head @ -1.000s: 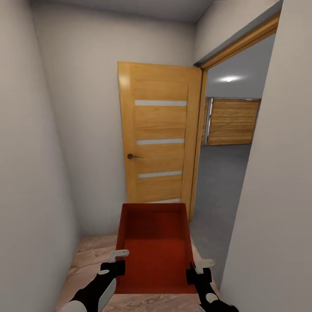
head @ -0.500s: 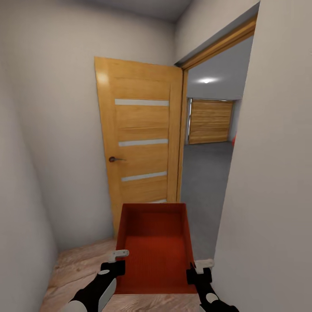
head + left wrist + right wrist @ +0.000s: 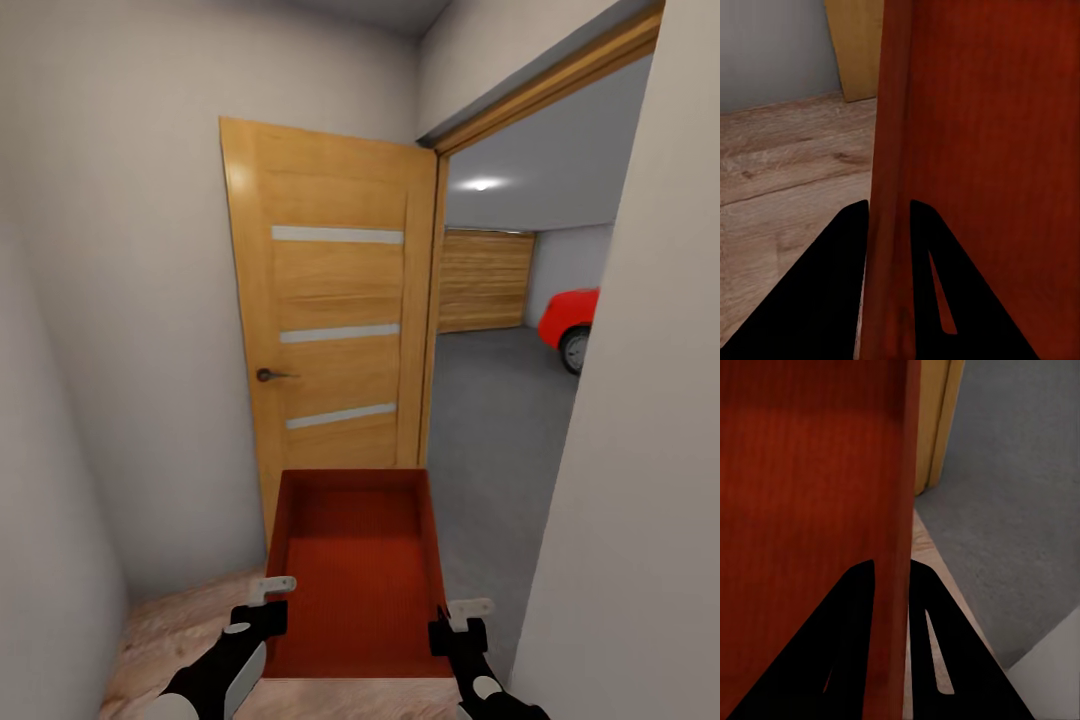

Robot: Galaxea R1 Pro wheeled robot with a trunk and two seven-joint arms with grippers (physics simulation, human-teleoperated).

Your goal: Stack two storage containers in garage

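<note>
- I carry a container in front of me, held level over the wood floor, open top up.
- My left gripper is clamped on the container's left wall; in the left wrist view the two fingers sit on either side of that thin red wall, pressed against it.
- My right gripper is clamped on the right wall the same way, a finger on each face of the wall.
- Just past the container's far end stands an open wooden door with three pale strips.
- To the right of the door, the doorway opens onto the garage: grey floor, a wooden slatted door at the back, and part of a red car.
</note>
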